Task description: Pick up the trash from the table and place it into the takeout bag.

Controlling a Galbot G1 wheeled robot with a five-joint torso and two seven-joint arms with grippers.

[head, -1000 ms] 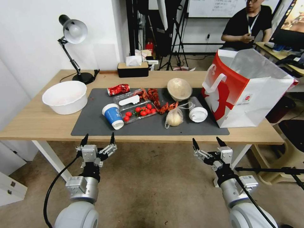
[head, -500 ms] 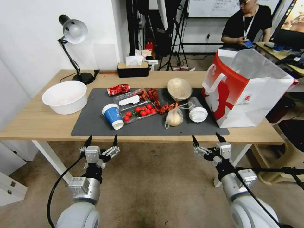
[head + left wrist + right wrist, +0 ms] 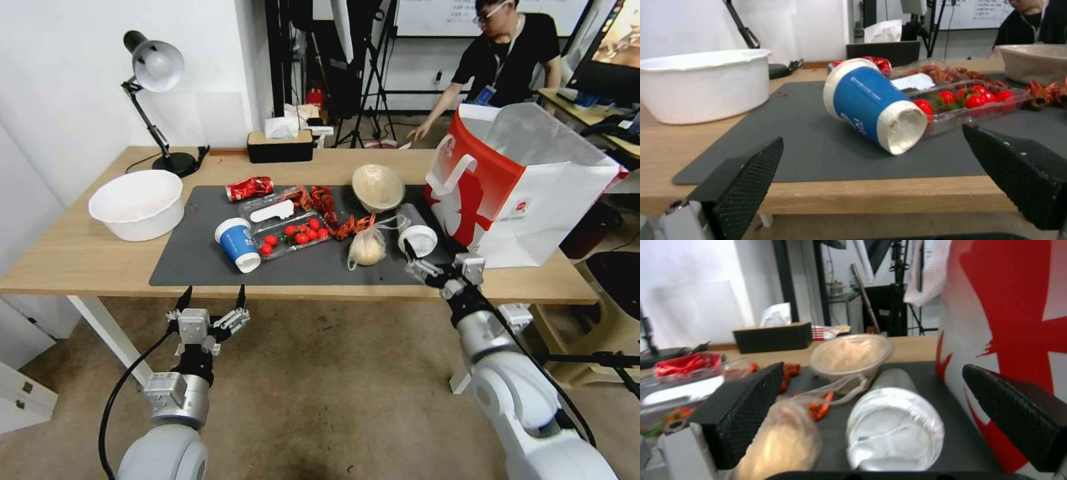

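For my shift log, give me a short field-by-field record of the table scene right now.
right gripper: fingers open, over the mat's front edge, facing the clear white-lidded cup lying on its side
left gripper: open, below the light-wood table edge, facing the toppled blue paper cup
red-and-white paper takeout bag: upright, right of the cup

Blue cup [image 3: 238, 243], red can [image 3: 249, 189], grey mat [image 3: 200, 257].

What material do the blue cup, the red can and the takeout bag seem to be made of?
Blue cup: likely paper, matte, with a rolled rim and a fibrous white base.
Red can: probably thin metal, since its shiny skin is crumpled into sharp creases.
Takeout bag: seemingly paper or coated paper, with stiff flat sides, crisp folds and flat white handles.
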